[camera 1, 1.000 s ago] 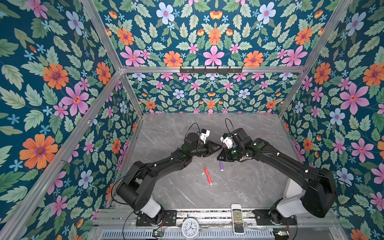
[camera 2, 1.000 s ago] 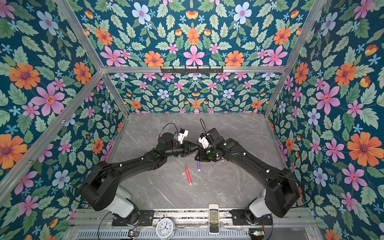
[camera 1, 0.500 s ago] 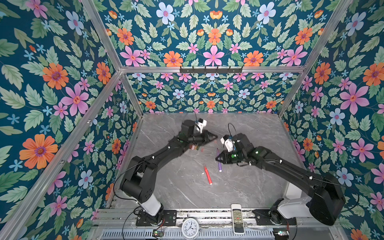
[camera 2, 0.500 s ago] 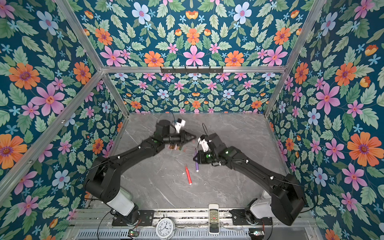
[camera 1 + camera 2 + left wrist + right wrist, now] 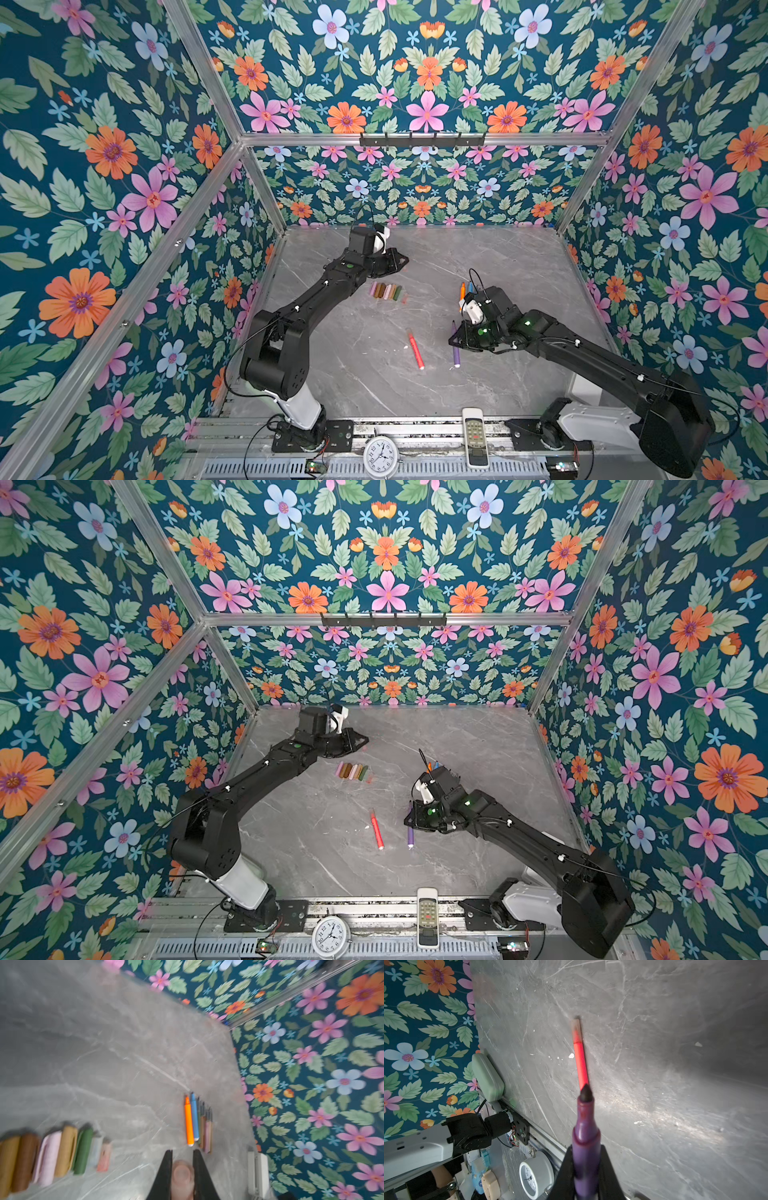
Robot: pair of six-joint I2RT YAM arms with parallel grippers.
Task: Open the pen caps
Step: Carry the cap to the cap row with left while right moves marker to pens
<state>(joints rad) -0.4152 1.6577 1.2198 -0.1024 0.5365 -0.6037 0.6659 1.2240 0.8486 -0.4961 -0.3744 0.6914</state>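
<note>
Pinched a pale translucent cap [image 5: 182, 1176] end-on in the left gripper [image 5: 182, 1151], with jaws drawn narrow around it, above the far left part of the table [image 5: 498, 257] and just beyond the row of loose caps [image 5: 386, 291]. Carried it there, by the look of things, for setting down at the row's end, in line with the tan, brown, pink and green ones. Gripped the purple pen [image 5: 584, 1118] by its barrel in the right gripper [image 5: 586, 1147], with jaws closed narrow on it and the dark felt tip bare, jutting past the fingers. Probably meant it for the bare pens [image 5: 194, 1120] lying side by side just beyond that wrist, half hidden in both top views. Left one red pen [image 5: 415, 348] flat mid-table, apart from both rows, with its translucent cap [image 5: 576, 1026] seemingly on, so judged it the next to open. Worked over grey veined marble, scuffed and flecked with white specks in the right wrist view. Boxed the table in with teal floral wallpaper [image 5: 428, 112] on an aluminium frame [image 5: 540, 139], with a hook rail [image 5: 422, 140] across the back. Parked a clock [image 5: 381, 455] and a white remote [image 5: 475, 436] on the front rail.
</note>
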